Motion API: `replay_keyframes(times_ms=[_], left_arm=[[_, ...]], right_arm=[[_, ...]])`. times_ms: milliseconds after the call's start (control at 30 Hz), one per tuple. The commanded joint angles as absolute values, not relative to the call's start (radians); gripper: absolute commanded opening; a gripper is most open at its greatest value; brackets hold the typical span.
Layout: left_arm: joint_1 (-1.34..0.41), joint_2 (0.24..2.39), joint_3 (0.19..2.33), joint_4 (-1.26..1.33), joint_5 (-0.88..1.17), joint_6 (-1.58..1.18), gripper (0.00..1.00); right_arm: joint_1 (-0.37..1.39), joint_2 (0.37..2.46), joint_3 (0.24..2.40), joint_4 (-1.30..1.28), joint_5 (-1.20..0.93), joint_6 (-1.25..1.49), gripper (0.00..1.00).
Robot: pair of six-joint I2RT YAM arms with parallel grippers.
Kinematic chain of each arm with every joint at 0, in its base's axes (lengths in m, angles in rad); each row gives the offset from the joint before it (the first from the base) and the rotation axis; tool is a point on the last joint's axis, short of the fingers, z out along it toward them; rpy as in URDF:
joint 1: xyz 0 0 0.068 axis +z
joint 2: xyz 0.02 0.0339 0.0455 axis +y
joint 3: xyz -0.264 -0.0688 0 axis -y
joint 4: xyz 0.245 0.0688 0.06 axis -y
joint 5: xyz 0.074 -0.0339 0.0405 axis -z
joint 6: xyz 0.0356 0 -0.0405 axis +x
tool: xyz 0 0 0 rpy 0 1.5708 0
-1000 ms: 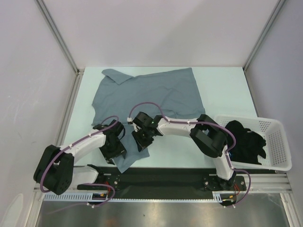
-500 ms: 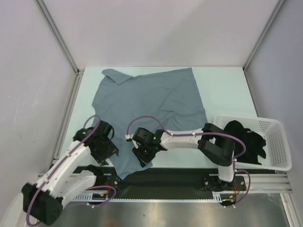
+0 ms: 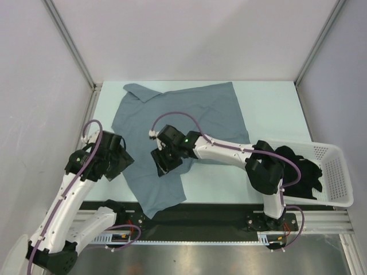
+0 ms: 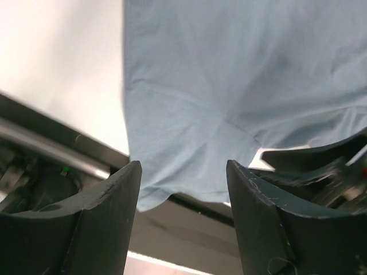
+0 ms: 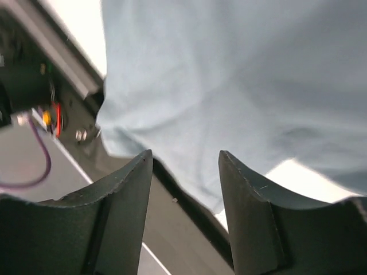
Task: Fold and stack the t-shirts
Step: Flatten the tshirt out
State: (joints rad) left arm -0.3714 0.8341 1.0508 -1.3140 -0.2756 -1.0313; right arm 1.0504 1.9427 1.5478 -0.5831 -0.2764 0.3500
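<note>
Grey-blue t-shirt flatter now, right hand apparently free

basket: white plastic lattice, set at the right near corner | table: pale, enclosed by white walls | rail: black, mounted along near edge

The top external camera sits high behind the arm bases and looks steeply down, taking in the whole table out to the far wall. The left wrist camera looks past the left gripper, close above the grey-blue t-shirt, towards its near hem. The right wrist camera looks likewise past the right gripper. Both wrist views share that near hem and the black base rail, which the overhead view also covers.
</note>
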Motion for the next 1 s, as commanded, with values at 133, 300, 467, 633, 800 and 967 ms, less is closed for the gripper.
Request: replay_keyframes(times_ms=[133, 300, 467, 633, 800, 967], left_arm=[[-0.278, 1.034, 0.985, -0.933, -0.034, -0.776, 0.68], [-0.193, 1.268, 0.919, -0.735, 0.035, -0.739, 0.66], [-0.054, 1.434, 0.867, -0.635, 0.072, -0.709, 0.66], [0.038, 1.543, 0.824, -0.627, 0.045, -0.670, 0.66], [0.089, 1.562, 0.749, -0.679, 0.005, -0.701, 0.68], [0.187, 1.476, 0.680, -0.805, -0.089, -0.735, 0.65]], right_arm=[[0.807, 1.936, 1.550, -0.765, -0.066, 0.419, 0.58], [0.620, 1.867, 1.425, -0.784, -0.023, 0.368, 0.59], [0.483, 1.815, 1.276, -0.689, 0.000, 0.282, 0.58], [0.451, 1.847, 1.189, -0.683, 0.086, 0.305, 0.58], [0.451, 1.790, 1.071, -0.706, 0.121, 0.377, 0.58], [0.459, 1.651, 0.945, -0.747, 0.124, 0.397, 0.58]])
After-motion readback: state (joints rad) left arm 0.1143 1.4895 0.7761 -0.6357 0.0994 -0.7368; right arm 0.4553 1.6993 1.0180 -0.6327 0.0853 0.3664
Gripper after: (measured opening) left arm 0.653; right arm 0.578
